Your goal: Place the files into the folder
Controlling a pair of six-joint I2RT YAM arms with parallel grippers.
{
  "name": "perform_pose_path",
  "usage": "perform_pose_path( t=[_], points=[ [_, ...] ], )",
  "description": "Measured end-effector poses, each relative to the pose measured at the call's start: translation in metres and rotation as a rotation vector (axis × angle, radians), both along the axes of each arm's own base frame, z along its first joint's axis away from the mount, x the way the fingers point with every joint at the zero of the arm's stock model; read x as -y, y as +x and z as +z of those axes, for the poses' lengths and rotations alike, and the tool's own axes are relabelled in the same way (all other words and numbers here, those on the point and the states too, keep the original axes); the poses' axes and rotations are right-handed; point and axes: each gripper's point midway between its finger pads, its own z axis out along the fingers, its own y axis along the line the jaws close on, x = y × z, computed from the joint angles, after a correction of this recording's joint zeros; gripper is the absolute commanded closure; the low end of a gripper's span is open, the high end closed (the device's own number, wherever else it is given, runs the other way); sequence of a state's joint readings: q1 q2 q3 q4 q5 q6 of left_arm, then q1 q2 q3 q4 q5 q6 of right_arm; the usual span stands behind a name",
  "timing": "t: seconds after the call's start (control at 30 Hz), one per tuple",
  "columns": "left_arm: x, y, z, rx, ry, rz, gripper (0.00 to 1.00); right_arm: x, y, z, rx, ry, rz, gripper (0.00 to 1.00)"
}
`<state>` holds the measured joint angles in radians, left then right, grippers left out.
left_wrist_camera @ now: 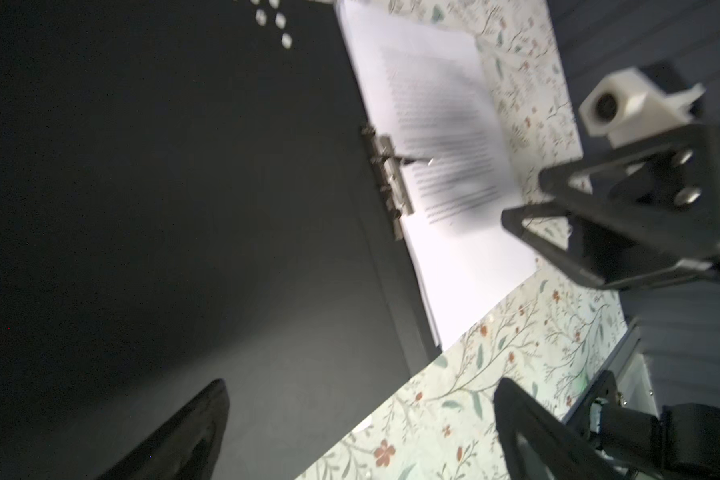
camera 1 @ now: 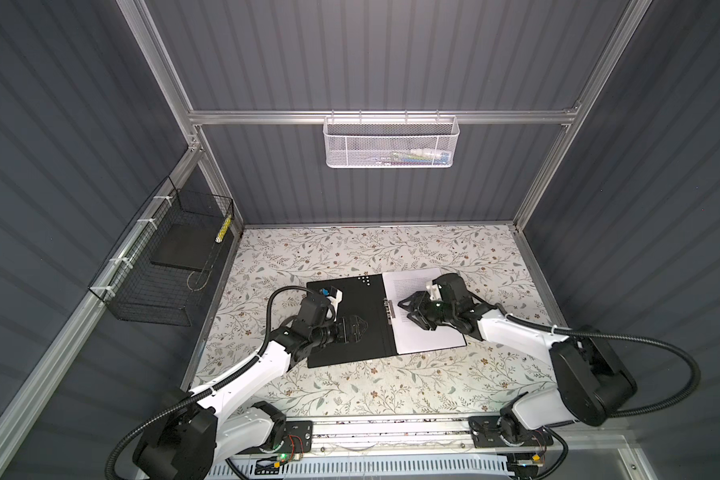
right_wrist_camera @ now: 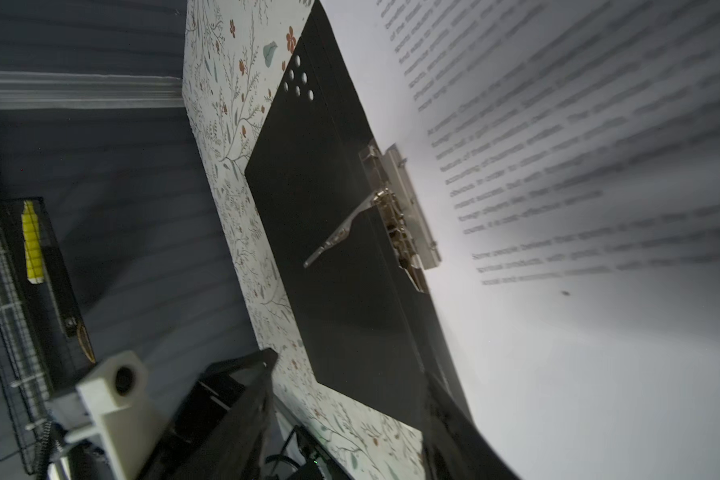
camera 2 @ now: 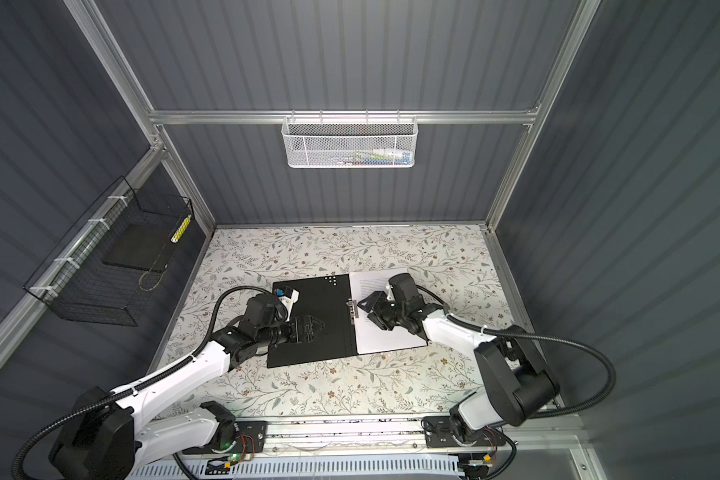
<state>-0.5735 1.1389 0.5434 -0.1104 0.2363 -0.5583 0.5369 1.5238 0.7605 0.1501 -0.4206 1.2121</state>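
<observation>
Right wrist view, and the metal clip (right_wrist_camera: pixel 408 208) is the thing to watch. It runs along the spine of the open folder (right_wrist_camera: pixel 329 249), which lies black inside up on the flowered worktop (camera 1: pixel 350 257). The clip's long axis points away from the robot. On the right-arm side of the clip lie the files (right_wrist_camera: pixel 599 353), flat on that half of the folder, their edge seemingly tucked under the clip bar. The lever (right_wrist_camera: pixel 333 245) stands raised, slanting off the clip over the bare flap.

In both top views the right tool (camera 1: pixel 406 311) hovers just beside the clip, above the sheets, jaws partly apart and gripping nothing I can see. The left tool (camera 1: pixel 360 328) hangs across the clip from it, over the bare flap, spread wide and empty. The right arm looks nearer, and I'd judge the lever wants pressing down.
</observation>
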Motion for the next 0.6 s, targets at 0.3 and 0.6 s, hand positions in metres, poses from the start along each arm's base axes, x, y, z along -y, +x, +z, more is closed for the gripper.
perform_pose_path(
  t=[0.3, 0.6],
  points=[
    [-0.011, -0.024, -0.042, -0.098, 0.019, 0.002, 0.00, -0.031, 0.017, -0.006, -0.054, 0.061, -0.018, 0.65],
    [-0.007, -0.021, -0.048, -0.099, 0.012, -0.003, 0.00, -0.035, 0.023, -0.009, -0.087, 0.076, -0.039, 0.73]
  ],
)
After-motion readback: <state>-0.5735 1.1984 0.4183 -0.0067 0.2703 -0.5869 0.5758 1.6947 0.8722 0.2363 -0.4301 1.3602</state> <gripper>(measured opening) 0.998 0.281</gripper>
